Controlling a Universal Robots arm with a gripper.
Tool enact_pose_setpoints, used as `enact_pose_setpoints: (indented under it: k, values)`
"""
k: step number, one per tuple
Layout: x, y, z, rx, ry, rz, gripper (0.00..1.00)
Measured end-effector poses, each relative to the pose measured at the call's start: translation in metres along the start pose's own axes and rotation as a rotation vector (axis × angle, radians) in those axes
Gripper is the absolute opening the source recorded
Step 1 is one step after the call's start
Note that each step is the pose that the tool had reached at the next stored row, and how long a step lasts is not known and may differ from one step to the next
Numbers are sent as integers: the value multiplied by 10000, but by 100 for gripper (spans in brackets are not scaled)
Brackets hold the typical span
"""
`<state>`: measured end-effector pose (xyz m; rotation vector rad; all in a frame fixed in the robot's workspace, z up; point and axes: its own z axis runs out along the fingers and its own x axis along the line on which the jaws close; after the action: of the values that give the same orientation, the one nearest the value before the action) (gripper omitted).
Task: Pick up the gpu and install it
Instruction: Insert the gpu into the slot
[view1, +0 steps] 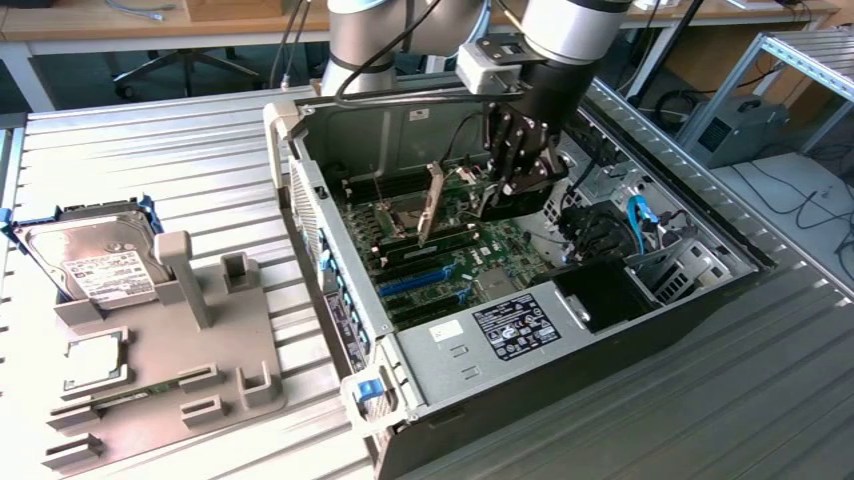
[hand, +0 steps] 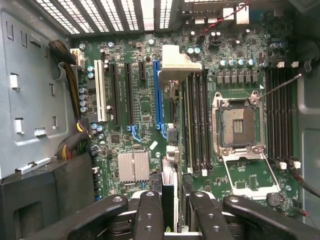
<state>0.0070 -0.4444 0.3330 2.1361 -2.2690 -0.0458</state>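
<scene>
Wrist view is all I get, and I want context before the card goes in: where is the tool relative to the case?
Observer: The tool is down inside the open computer case, with the gpu gripped beneath it, close over the motherboard. I cannot tell whether they touch.
Operator: Is the case upright?
Observer: No, it lies on its side on the slatted metal table, open side up.
Operator: Any parts outside it?
Observer: A hard drive stands in the grey fixture at the exterior view's left, and a processor chip lies flat on it.
</scene>
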Motion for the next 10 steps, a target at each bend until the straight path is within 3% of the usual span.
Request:
enact_pose_setpoints:
  k: [10]
  values:
    - [7, 17, 1, 0, 1, 0, 26]
